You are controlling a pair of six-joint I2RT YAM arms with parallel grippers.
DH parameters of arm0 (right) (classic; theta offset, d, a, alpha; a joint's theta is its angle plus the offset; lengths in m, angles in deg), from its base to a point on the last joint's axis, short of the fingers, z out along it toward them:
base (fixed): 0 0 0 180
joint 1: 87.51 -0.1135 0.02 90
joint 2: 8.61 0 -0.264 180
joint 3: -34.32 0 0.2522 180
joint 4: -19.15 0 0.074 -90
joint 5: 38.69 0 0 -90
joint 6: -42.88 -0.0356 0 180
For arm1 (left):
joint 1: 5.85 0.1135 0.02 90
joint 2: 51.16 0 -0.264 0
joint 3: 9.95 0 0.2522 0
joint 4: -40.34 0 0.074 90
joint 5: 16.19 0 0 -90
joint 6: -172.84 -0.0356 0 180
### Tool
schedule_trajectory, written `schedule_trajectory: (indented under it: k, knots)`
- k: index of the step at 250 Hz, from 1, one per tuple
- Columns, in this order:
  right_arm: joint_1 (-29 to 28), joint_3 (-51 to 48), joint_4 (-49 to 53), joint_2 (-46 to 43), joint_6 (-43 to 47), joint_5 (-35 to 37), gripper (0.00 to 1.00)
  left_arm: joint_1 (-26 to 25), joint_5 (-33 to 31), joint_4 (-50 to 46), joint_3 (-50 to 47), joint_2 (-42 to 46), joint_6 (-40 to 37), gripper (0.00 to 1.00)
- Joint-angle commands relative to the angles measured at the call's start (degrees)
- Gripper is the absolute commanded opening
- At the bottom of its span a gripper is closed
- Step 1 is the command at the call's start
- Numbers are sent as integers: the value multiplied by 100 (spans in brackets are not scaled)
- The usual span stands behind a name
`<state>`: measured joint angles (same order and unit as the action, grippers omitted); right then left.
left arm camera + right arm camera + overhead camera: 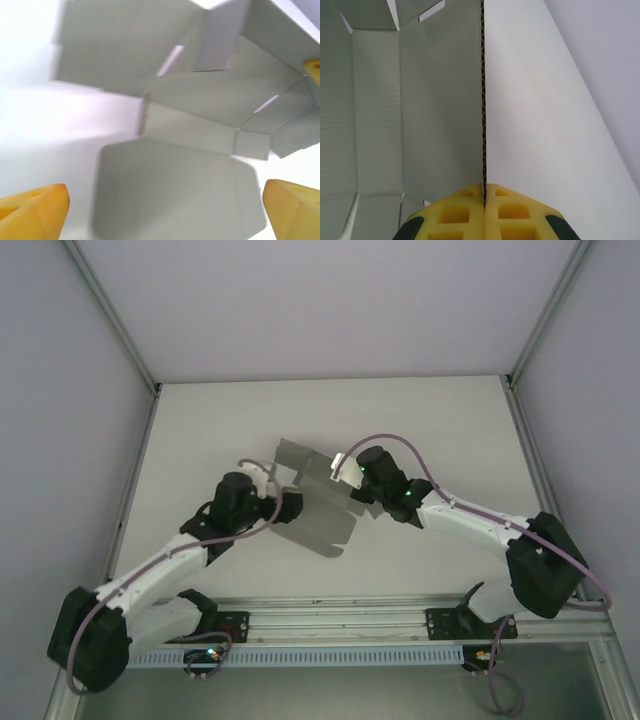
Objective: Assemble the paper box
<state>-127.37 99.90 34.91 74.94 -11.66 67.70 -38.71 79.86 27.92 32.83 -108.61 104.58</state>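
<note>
Grey cardboard, the box [315, 505] is a loosely folded sheet between both tools. The right gripper [484, 192] is pinched tight on a flap's edge. The left gripper [164, 210] gapes wide and empty, with the sheet just ahead of it. Flap folding seems to be in hand; next, the left likely needs to catch another flap.

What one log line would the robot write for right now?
grey die-cut cardboard sheet: partly folded | left gripper: open, facing a flap | right gripper: shut on its edge
</note>
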Motion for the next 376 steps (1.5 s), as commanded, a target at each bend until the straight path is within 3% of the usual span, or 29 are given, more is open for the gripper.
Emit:
schedule_trajectory:
  k: [1,36,66,110,154,202,262,320,376]
  knots:
    - [-251,39,-211,324,805,705,0,491,222,-630,-481,377,939,100]
    - [-619,-361,-1633,770,2032,1622,0,1011,272,-802,-661,605,1248,100]
    - [-741,-798,-3317,1139,2965,2153,0,1172,205,-888,-534,463,1298,100]
    - [-900,-1194,-4983,1483,3807,2337,0,1348,45,-914,-244,196,1271,100]
    - [-905,-1286,-5817,1545,4374,2266,0,1699,37,-909,143,-17,1229,100]
    - [-910,-1387,-5672,1606,4264,2052,0,2136,-99,-1030,947,-824,1076,100]
    - [-910,-1523,-6545,2240,4526,2197,0,2573,-15,-442,1909,-2425,686,100]
    - [-910,-1534,-6361,2145,4266,2176,0,2381,1268,50,2745,-3881,217,88]
    - [-910,-1527,-6127,1988,4033,2221,0,1848,1724,48,2658,-4070,-185,60]
